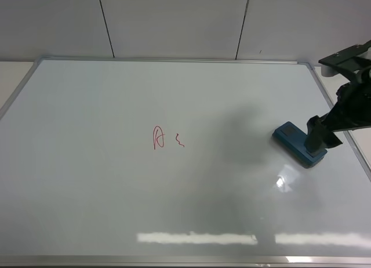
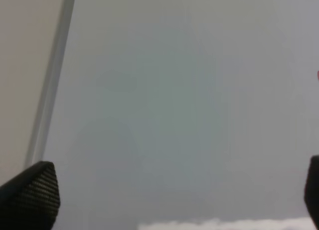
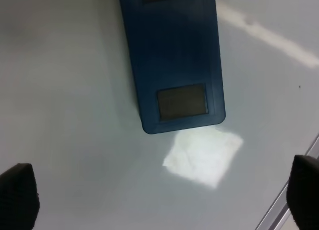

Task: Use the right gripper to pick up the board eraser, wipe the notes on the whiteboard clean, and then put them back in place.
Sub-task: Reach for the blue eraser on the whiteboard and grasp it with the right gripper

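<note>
The whiteboard (image 1: 87,163) fills most of the exterior view. The red notes, an "A"-like letter (image 1: 157,137) and a short squiggle (image 1: 179,141), sit left of its middle. The teal-blue board eraser (image 1: 291,136) lies flat on the board near the right edge. My right gripper (image 1: 317,143) hangs just above the eraser's near right end and hides that end. In the right wrist view the eraser (image 3: 172,60) lies ahead of the right gripper (image 3: 160,200), whose fingertips (image 3: 17,197) stand wide apart and empty. My left gripper (image 2: 169,195) is open over bare board.
The board's silver frame (image 1: 342,120) runs close to the right of the eraser and shows in the right wrist view (image 3: 286,207). The left wrist view shows the frame edge (image 2: 50,90) and a red speck (image 2: 317,74) at the picture's edge. A grey panelled wall (image 1: 174,21) stands behind.
</note>
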Motion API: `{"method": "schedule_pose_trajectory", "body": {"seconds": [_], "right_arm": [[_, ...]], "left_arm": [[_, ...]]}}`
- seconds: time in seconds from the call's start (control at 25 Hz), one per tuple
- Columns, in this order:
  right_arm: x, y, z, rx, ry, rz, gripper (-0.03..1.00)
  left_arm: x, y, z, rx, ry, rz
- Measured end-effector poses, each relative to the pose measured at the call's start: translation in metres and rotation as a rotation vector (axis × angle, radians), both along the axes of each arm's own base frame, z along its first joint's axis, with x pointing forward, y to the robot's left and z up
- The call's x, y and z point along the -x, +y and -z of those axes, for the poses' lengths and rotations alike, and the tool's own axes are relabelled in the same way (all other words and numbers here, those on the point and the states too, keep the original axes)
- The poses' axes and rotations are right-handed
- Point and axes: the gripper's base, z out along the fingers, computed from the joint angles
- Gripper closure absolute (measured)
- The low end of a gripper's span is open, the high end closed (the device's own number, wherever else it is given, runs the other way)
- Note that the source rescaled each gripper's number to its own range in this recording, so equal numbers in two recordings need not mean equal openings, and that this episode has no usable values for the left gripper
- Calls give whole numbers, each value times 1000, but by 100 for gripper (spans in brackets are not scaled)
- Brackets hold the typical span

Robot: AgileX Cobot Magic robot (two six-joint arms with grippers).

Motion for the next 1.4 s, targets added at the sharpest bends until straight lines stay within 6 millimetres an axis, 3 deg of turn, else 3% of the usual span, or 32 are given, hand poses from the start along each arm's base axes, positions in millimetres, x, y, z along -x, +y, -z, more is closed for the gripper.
{"method": "schedule_pose_trajectory", "body": {"seconds": [0.32,0.72,1.4], "right_arm": [[-14,2,19,0,-5,-32,-3],[-28,-9,39,-1,4,-23,-3],[-50,-5,79,-24,47,-92,-3]], "left_arm": [[0,0,0,0,0,0],[0,0,0,0,0,0],[0,0,0,0,0,0]]}}
